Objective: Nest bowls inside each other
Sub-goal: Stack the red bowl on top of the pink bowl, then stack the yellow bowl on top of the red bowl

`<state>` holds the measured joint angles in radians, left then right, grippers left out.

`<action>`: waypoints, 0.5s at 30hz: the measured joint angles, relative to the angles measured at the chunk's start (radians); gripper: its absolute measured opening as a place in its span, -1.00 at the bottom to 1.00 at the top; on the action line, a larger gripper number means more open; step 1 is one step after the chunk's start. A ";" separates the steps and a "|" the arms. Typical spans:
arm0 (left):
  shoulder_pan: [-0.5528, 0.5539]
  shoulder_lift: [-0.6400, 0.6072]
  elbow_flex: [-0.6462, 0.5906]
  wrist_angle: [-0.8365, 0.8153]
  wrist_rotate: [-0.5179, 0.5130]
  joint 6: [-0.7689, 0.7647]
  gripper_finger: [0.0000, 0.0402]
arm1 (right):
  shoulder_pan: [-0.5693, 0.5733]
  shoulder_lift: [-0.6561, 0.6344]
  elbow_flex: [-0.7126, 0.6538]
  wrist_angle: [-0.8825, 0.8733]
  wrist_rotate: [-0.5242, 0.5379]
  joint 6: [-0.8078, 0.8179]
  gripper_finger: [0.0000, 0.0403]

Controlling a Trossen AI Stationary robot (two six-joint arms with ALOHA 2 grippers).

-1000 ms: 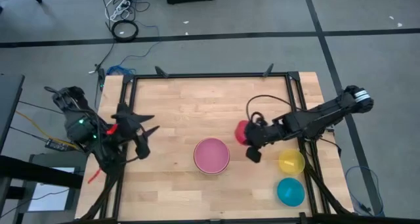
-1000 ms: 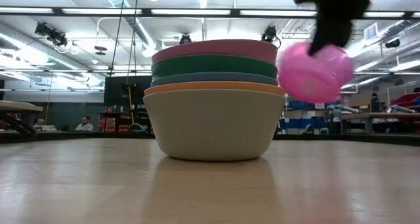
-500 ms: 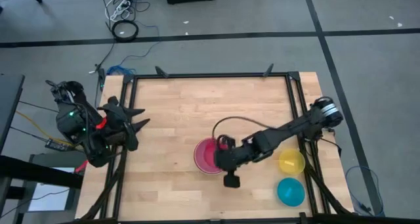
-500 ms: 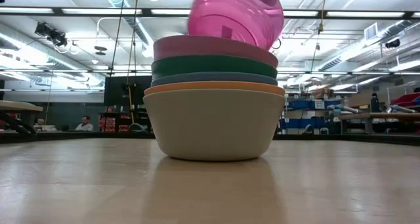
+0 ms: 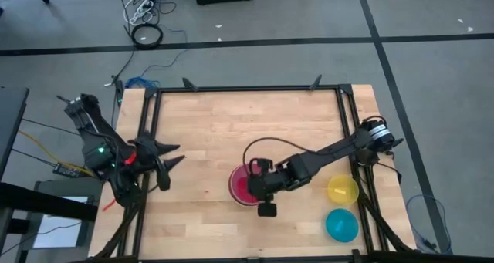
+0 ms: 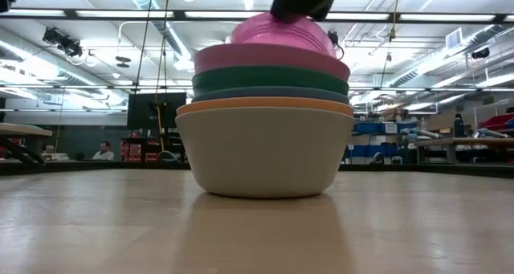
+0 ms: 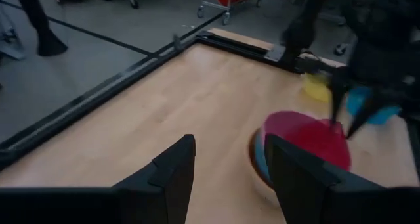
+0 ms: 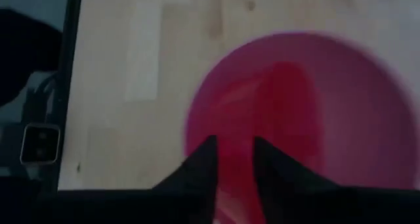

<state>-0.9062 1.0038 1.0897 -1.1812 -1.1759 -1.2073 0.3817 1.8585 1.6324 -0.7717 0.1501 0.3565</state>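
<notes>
A stack of nested bowls (image 5: 234,183) stands at the table's middle near side: grey-white (image 6: 265,153) at the bottom, then orange, blue, dark green and pink (image 6: 273,59). The magenta-red bowl (image 6: 273,33) sits tilted in the pink one, showing above its rim. My right gripper (image 8: 233,145) hangs right over it, a gap between its fingers. A yellow bowl (image 5: 343,190) and a cyan bowl (image 5: 341,225) stand apart at the near right. My left gripper (image 5: 171,161) waits open at the table's left edge. My right gripper comes at the magenta-red bowl slanting down from the table's right, its fingertips (image 8: 209,159) at the bowl's rim (image 8: 231,184). Whether they touch the rim I cannot tell. The bowl rests tilted inside the pink bowl.
A black frame rail (image 5: 247,88) runs round the wooden table top. Bare wood lies left of and beyond the stack. People and shelves show far off in the room behind.
My right gripper has carried the magenta-red bowl from the table's right toward the left, over the stack, and brought it down into the pink bowl, where it now sits tilted. My left arm has shifted a little and sunk at the left edge.
</notes>
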 joint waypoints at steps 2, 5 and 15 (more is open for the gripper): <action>0.000 0.010 -0.031 0.097 0.001 0.046 -0.05 | -0.012 -0.019 0.000 -0.005 0.018 0.000 -0.32; 0.000 0.032 -0.077 0.274 0.003 0.140 -0.05 | -0.019 -0.054 0.000 -0.039 0.040 0.003 -0.02; 0.046 0.203 -0.142 0.728 0.107 0.368 -0.05 | 0.107 -0.207 -0.003 -0.382 0.160 0.319 0.33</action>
<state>-0.8605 1.2066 0.9478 -0.4528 -1.0689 -0.8391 0.4883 1.6519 1.6298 -1.1533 0.3103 0.6754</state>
